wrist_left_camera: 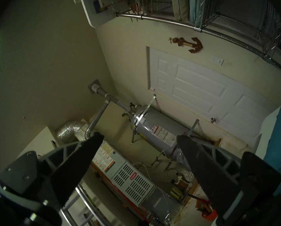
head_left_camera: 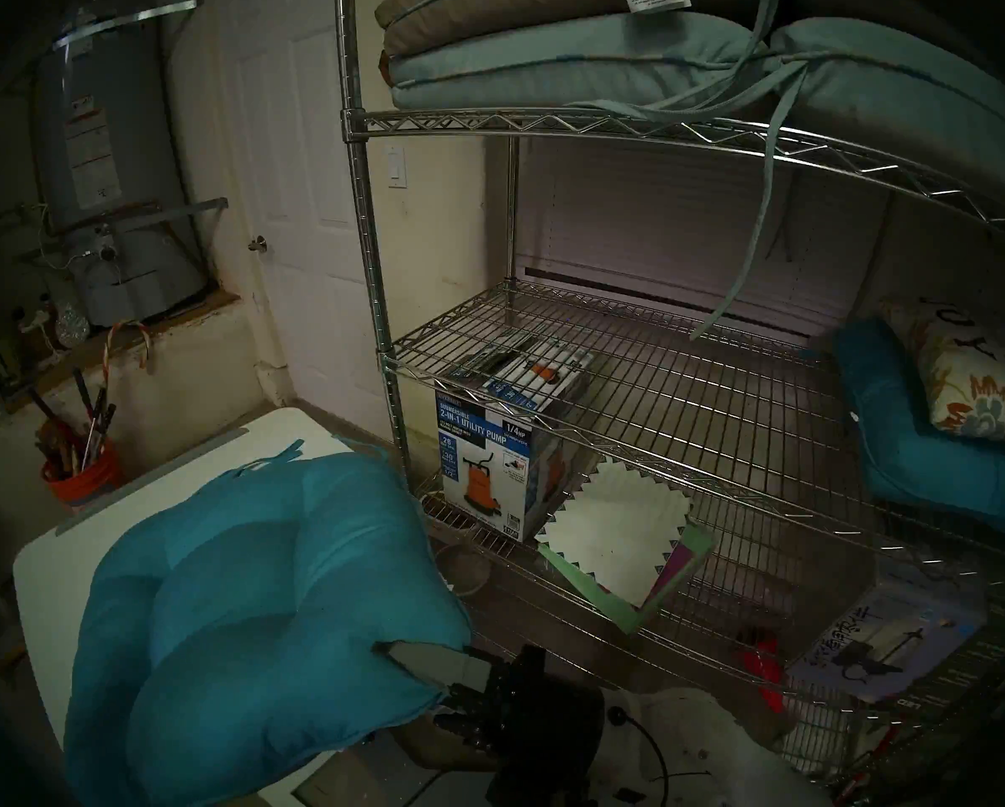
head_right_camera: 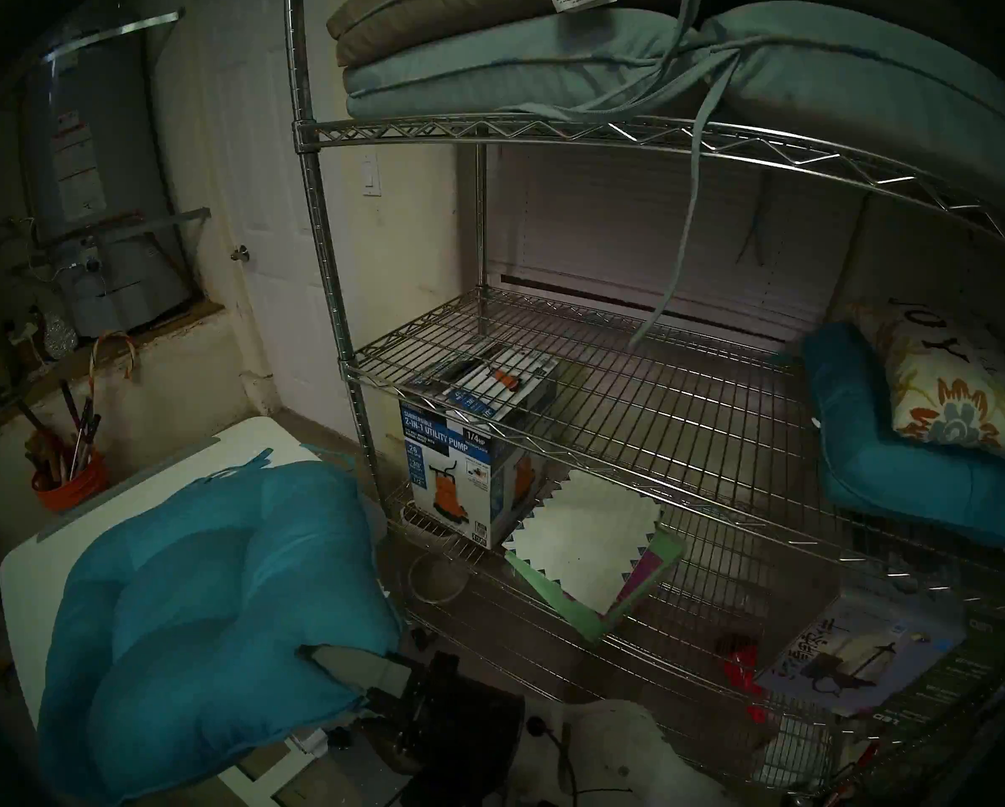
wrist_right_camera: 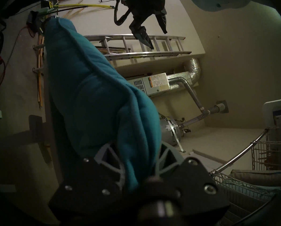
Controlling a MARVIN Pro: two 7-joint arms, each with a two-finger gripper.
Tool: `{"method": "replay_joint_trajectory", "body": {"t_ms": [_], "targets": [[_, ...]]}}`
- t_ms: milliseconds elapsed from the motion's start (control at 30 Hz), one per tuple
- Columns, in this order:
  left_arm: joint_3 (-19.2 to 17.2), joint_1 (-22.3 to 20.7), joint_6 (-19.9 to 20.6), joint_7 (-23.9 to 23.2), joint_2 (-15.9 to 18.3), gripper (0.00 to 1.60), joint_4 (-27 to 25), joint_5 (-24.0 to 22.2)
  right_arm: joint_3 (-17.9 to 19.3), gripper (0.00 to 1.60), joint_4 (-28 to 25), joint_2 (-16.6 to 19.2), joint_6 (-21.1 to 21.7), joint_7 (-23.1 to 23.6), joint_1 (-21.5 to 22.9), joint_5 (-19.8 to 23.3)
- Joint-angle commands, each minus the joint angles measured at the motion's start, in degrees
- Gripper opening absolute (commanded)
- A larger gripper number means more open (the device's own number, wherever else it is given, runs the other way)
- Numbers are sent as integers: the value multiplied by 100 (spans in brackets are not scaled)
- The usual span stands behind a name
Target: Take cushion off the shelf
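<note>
Right gripper (head_left_camera: 415, 669) clamps cushion (head_left_camera: 267, 602) over table (head_left_camera: 40, 579).

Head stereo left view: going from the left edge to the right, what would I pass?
Water heater → orange bucket → teal cushion → utility pump box → white zigzag-edged paper → floral pillow.

The right gripper (head_right_camera: 337, 669) is clamped on the near corner of the teal cushion (head_right_camera: 197, 602), its grey fingers (head_right_camera: 360, 666) pinching the fabric. From the gripper the cushion spreads up and left over the white counter (head_right_camera: 139, 497). Right of and above the gripper stands the chrome wire shelf (head_right_camera: 634, 404); a second teal cushion (head_right_camera: 896, 468) lies at its far right under a floral pillow (head_right_camera: 954, 392).
</note>
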Motion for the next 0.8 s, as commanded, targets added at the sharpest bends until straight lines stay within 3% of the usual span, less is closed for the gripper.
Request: {"method": "replay_joint_trajectory", "body": {"t_ms": [0, 767], "targets": [[-27, 56, -15, 38, 3, 160, -72, -24, -377, 0, 93, -106, 80, -181, 627, 47], [-27, 56, -36, 40, 3, 160, -62, -19, -1136, 0, 1042, -558, 462, -92, 1977, -8]]}}
